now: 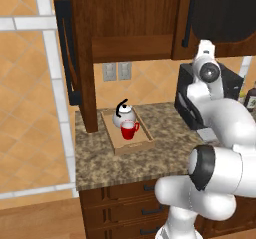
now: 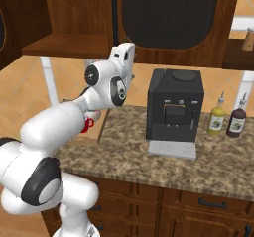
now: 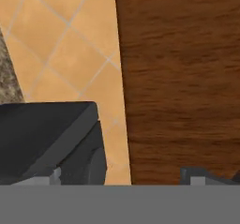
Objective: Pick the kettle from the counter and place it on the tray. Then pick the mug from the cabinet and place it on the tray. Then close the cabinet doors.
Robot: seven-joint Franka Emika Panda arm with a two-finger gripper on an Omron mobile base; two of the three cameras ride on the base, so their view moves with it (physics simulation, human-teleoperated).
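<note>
The cabinet doors (image 1: 70,43) were what I had left. My gripper (image 3: 124,178) stood with its fingertips wide apart and empty, raised near the cabinet's (image 1: 132,18) underside, above the black coffee machine (image 2: 174,109). The left door hung open, well to the gripper's left, its long black handle vertical. I judged the next move a leftward reach. The kettle (image 1: 123,116) and mug (image 1: 129,130) already sat touching on the tray (image 1: 120,142), on the counter (image 1: 165,133).

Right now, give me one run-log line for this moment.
kettle: on tray | mug: on tray | cabinet doors: left open, right closed | gripper: open, empty
</note>
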